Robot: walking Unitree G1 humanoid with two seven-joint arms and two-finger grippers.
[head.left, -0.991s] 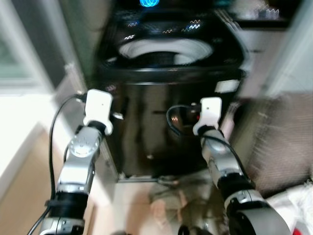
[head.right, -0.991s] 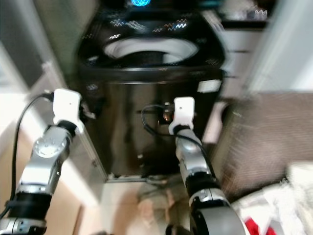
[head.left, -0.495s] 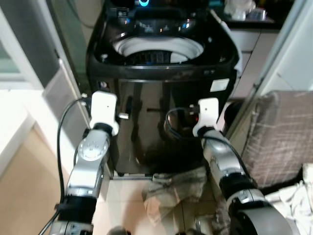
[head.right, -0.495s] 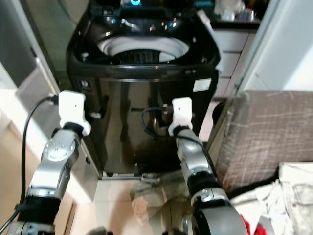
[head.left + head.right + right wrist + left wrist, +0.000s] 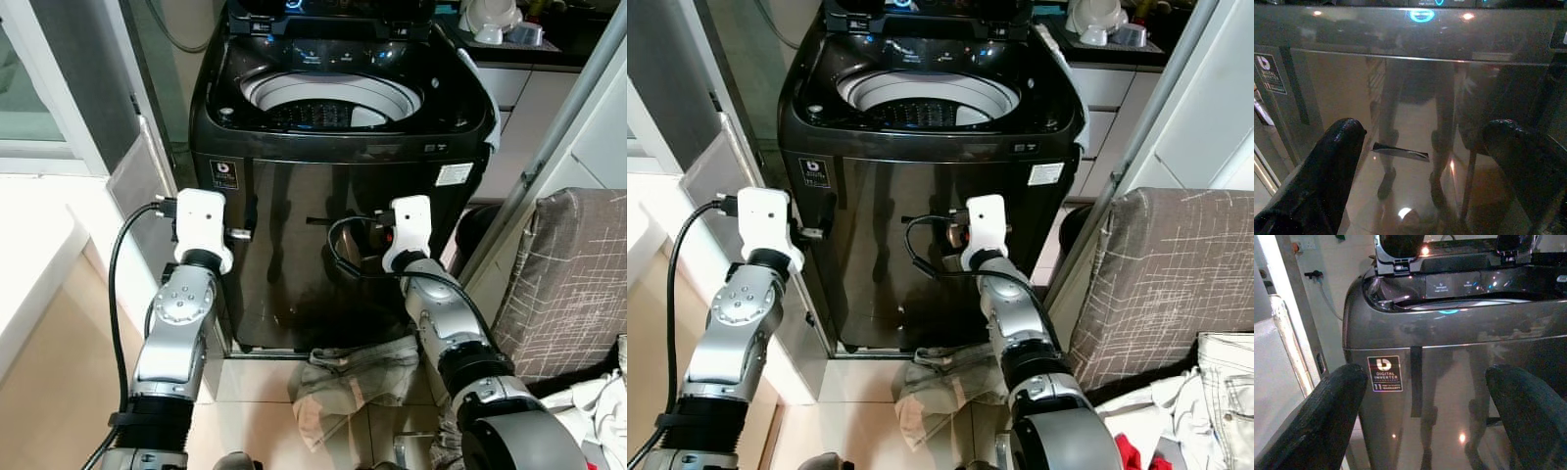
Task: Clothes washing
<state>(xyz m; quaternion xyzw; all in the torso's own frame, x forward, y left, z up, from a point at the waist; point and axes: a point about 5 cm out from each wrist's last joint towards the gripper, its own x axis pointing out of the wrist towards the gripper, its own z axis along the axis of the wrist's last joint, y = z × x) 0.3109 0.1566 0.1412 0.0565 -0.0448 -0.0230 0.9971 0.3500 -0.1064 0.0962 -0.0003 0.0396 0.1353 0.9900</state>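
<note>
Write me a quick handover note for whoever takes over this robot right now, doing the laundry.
Left gripper: open, empty, raised facing the washing machine front.
Right gripper: open, empty, also facing the dark front panel.
The machine's lid is up and the drum is exposed; whether clothes are inside cannot be told.
A crumpled cloth lies on the floor at the machine's base, between the arms. More clothes are heaped to the robot's right, beside a grey chair.
Done: robot stands at the open washer.
Left: pick up the cloth, load the drum.

Washing machine (image 5: pixel 333 245) front is glossy dark metal, mirror-smooth; cloth (image 5: pixel 348 377) on the floor looks soft, crumpled; chair (image 5: pixel 573 274) fabric is woven, matt.
</note>
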